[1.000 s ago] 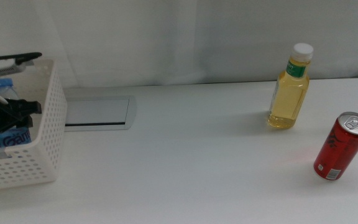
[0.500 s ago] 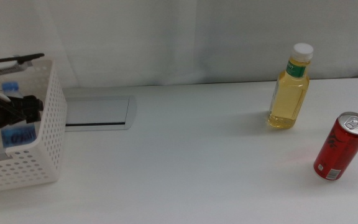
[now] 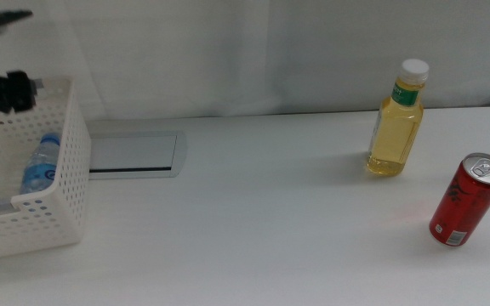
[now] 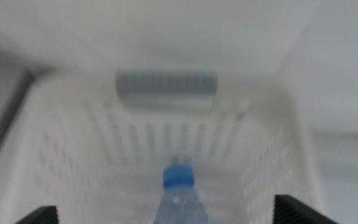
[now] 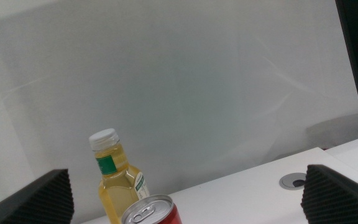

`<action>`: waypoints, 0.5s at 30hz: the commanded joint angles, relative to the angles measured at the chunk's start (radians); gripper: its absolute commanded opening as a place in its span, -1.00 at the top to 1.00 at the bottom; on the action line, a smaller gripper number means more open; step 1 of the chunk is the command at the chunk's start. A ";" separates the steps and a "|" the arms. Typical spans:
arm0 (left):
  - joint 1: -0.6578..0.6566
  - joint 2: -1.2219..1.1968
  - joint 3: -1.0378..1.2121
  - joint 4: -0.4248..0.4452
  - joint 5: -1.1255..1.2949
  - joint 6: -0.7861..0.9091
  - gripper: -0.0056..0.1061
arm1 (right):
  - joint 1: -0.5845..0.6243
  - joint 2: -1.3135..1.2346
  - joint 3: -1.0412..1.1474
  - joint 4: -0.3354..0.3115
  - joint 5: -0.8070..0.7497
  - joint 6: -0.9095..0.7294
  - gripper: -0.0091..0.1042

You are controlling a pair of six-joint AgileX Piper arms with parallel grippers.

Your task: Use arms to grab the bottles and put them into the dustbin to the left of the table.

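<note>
One yellow bottle [image 3: 395,123] stands upright beside the red can [image 3: 467,200], nearest my spread, empty right gripper [image 5: 185,202].

White perforated dustbin [image 3: 54,204] showing a grey handle strip, clear water bottle [image 3: 39,164] wearing blue cap, yellow-liquid bottle [image 3: 396,119] carrying white cap and green band, red can [image 3: 467,201], white table [image 3: 262,221] bearing a grey panel [image 3: 133,154]
</note>
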 commanded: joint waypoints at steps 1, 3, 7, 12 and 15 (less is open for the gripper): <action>0.000 -0.052 -0.032 -0.009 0.030 -0.013 -0.66 | -0.005 -0.029 0.038 -0.002 -0.004 -0.004 -0.98; 0.000 -0.119 -0.065 -0.009 0.063 -0.013 -0.22 | -0.005 -0.029 0.038 -0.002 -0.004 -0.004 -0.98; 0.000 -0.233 -0.074 -0.009 0.107 -0.007 0.93 | -0.005 -0.029 0.038 -0.002 -0.004 -0.004 -0.98; -0.022 -0.381 -0.074 -0.008 0.133 0.011 0.95 | -0.005 -0.029 0.038 -0.002 -0.004 -0.007 -0.98; -0.079 -0.475 -0.063 -0.008 0.147 0.033 0.95 | -0.005 -0.029 0.038 -0.002 -0.004 -0.007 -0.98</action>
